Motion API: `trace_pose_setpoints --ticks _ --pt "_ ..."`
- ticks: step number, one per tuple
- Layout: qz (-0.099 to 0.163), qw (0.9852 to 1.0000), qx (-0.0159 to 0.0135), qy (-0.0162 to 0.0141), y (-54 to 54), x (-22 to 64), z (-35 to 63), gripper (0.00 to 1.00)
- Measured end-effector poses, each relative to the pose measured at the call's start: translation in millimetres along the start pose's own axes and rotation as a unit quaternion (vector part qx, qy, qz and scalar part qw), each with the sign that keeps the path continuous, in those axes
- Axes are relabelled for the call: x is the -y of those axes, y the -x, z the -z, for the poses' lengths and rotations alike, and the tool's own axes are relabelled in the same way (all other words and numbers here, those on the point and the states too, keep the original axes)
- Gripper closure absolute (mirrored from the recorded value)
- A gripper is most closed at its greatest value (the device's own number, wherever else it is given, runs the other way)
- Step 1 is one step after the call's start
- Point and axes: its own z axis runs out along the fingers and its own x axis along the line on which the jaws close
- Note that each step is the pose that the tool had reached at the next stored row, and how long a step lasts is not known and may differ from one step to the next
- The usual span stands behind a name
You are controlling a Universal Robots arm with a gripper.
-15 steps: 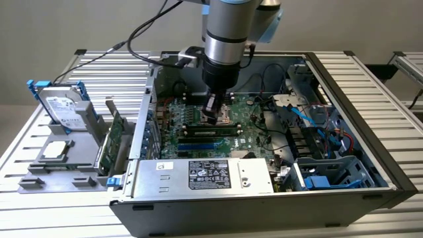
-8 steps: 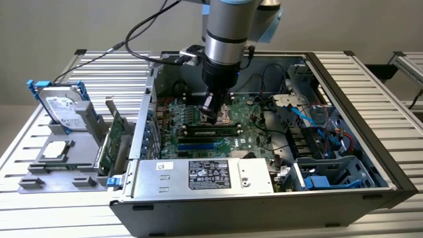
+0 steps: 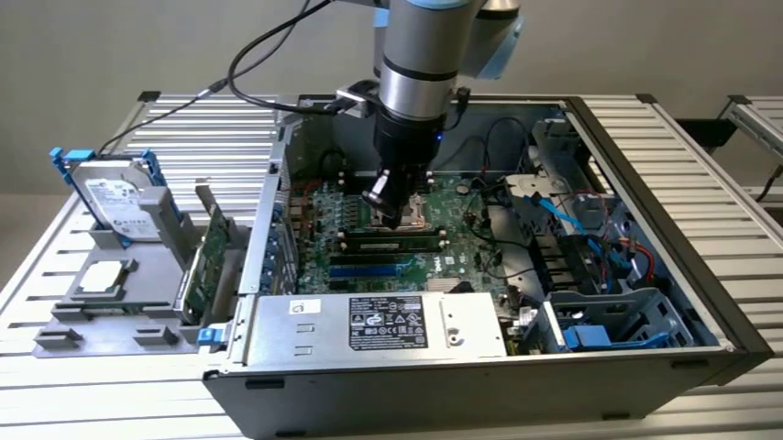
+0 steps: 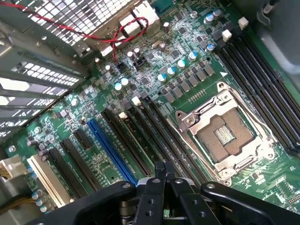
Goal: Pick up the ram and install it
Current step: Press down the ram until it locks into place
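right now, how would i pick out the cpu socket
Look inside the open computer case at the green motherboard. The cpu socket sits between two banks of long black slots. It is the one square part, with a silver metal frame around a grid of contacts.

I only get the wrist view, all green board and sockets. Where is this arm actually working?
Observer: Inside an open computer case that lies on its side on a slatted table. The arm comes into it from above.
Operator: Where's the ram it's meant to fit?
Observer: The ram lies along the memory slots, right by the tip of the gripper. I cannot tell whether it is fully seated.
Operator: Anything outside the case?
Observer: A hard drive stands in a grey holder at the exterior view's left, and a green card stands upright between it and the case.
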Motion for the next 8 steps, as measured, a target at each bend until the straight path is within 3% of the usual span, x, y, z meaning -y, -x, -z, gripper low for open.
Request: trace_pose_setpoints --ticks 4,8 --pt "-0.034 0.9994 0.0019 0.0029 0.0 0.0 0.0 0.89" --pt "-0.069 0.9976 0.0038 0.0059 0.0 0.0 0.0 0.89"
